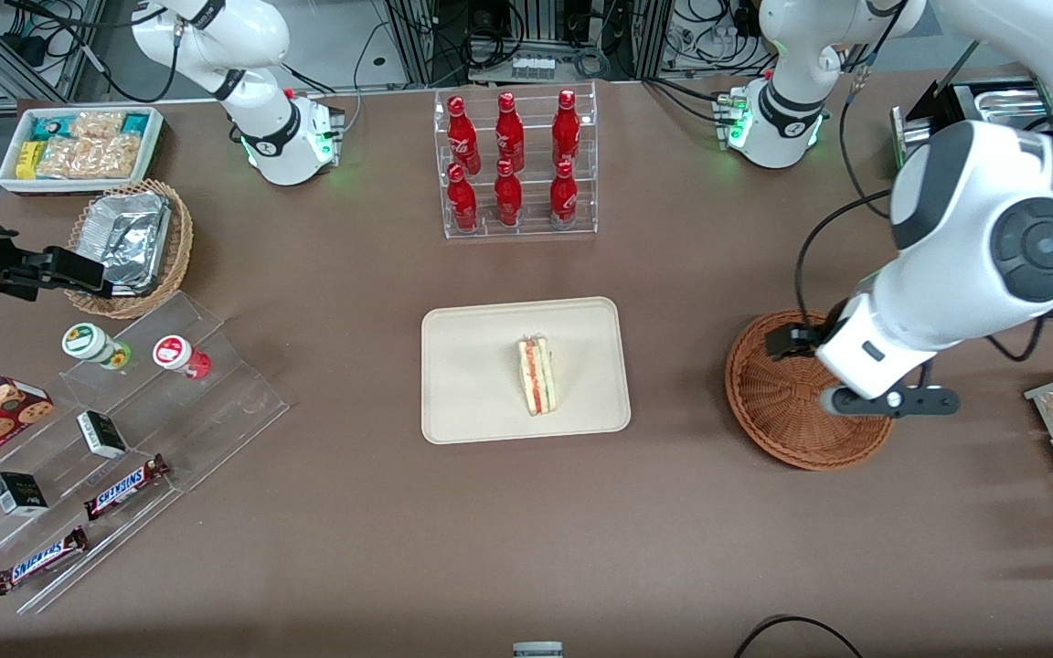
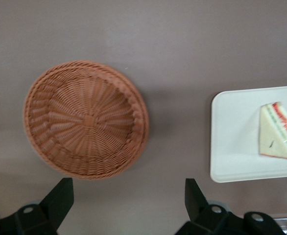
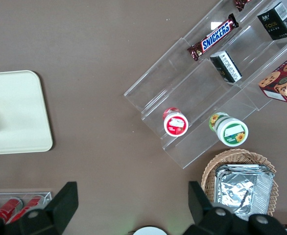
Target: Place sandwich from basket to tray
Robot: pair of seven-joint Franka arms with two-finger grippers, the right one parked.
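One sandwich (image 1: 538,376) lies on the tray (image 1: 472,402); the basket (image 2: 84,120) is empty. The gripper (image 2: 129,203) hangs above the basket, spread wide, holding nothing. Task appears complete.

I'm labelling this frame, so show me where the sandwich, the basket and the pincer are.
sandwich (image 1: 538,376), front view, middle of the wedge on the tray.
basket (image 2: 86,120), left wrist view, centre of its woven bottom.
pincer (image 2: 129,198), left wrist view, open gap midway between fingertips, above the table beside the basket.
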